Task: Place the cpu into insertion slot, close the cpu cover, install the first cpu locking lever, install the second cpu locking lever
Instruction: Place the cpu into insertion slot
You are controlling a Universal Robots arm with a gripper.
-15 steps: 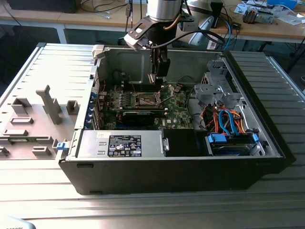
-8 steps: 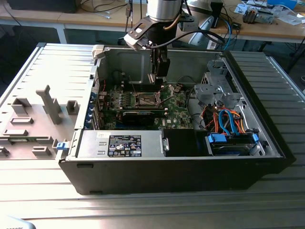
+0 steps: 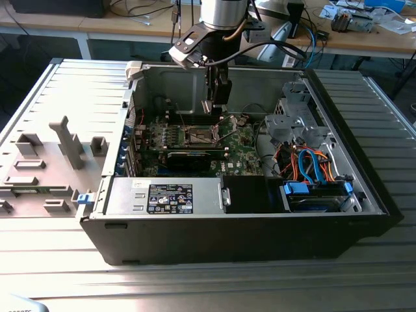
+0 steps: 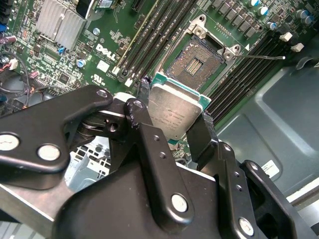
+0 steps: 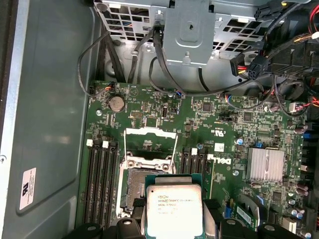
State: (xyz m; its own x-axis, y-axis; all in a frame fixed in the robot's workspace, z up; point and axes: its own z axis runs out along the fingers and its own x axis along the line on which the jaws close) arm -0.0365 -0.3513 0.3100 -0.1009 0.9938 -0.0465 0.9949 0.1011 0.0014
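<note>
The gripper (image 3: 218, 104) hung inside the open computer case (image 3: 260, 234) that stood on the ribbed metal bench (image 3: 195, 286), just above the green circuit board (image 5: 224, 124). In the second wrist view its fingers (image 4: 199, 139) were closed on two opposite edges of the cpu (image 4: 174, 112), which was held with its flat metal top facing the cameras. The chip was in the air and clear of the board. The insertion slot (image 4: 197, 62) lay bare and close by, with its contact field exposed. In the first wrist view the cpu (image 5: 173, 209) overlapped only the nearer edge of the slot (image 5: 130, 191), so it did not appear centred over it. The cpu cover (image 5: 149, 131) was swung open on the far side of the slot, and a thin wire lever (image 4: 259, 57) stuck out beside the memory slots (image 4: 154, 40), so the way down looked free. The step in hand seemed to be seating the chip. To do it well, the chip probably needed to be squared to the recess and kept level. It would then have to go straight down without sliding, since a tilted or dragged chip could bend the fine contacts. The hold should likely be released only once the chip rested flat inside the silver border.
</note>
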